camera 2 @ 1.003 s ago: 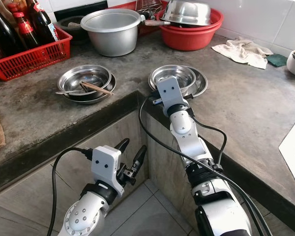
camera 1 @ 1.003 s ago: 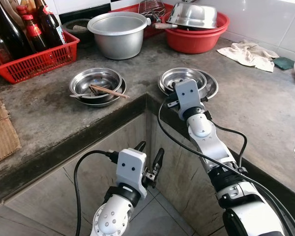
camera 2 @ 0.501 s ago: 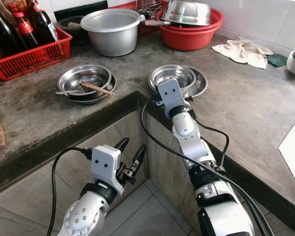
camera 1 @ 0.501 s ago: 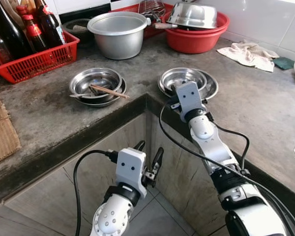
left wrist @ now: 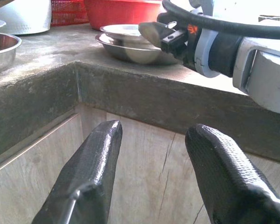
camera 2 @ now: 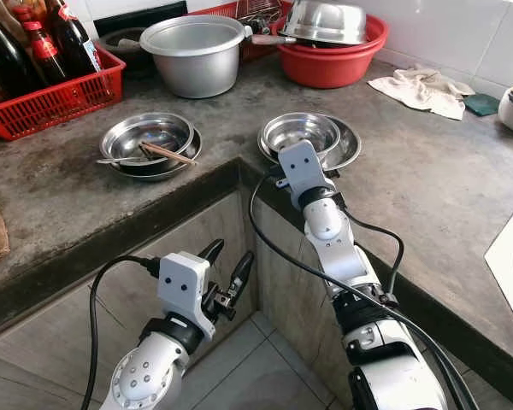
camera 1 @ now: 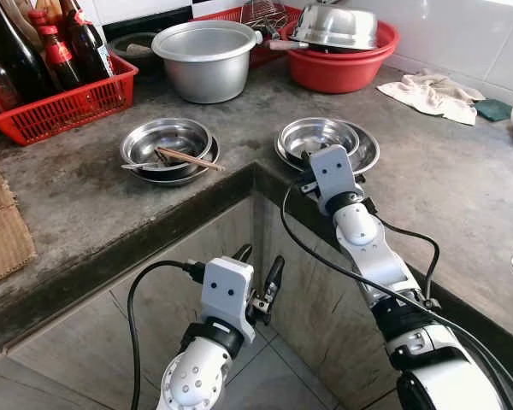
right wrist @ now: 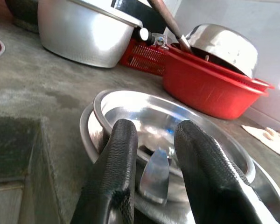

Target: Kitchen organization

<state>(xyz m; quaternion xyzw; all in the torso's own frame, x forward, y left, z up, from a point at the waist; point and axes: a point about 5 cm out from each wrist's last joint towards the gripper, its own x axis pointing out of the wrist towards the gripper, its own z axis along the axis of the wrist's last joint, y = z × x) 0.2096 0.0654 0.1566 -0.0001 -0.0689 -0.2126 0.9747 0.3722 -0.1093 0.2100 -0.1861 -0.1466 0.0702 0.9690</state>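
Right gripper (right wrist: 151,154) at the bench (camera 1: 427,179) edge, fingers a little apart, with a small shiny spoon (right wrist: 154,175) between them — touching or only near, hard to tell. Just past the fingertips, two stacked steel bowls (camera 1: 325,141), one inside the other. Probably light, stiff and slippery; best taken by the rim. To the left on the bench, another bowl stack (camera 1: 167,147) with chopsticks (camera 1: 188,158) across it. Farther back, a big pot (camera 1: 203,58), a red tub (camera 1: 342,64), a red basket of bottles (camera 1: 64,102), a cloth (camera 1: 427,94). Left gripper (camera 1: 258,272) low by the cupboard front, fingers apart, nothing in them. Spoon handle hidden — lower part behind the fingers.
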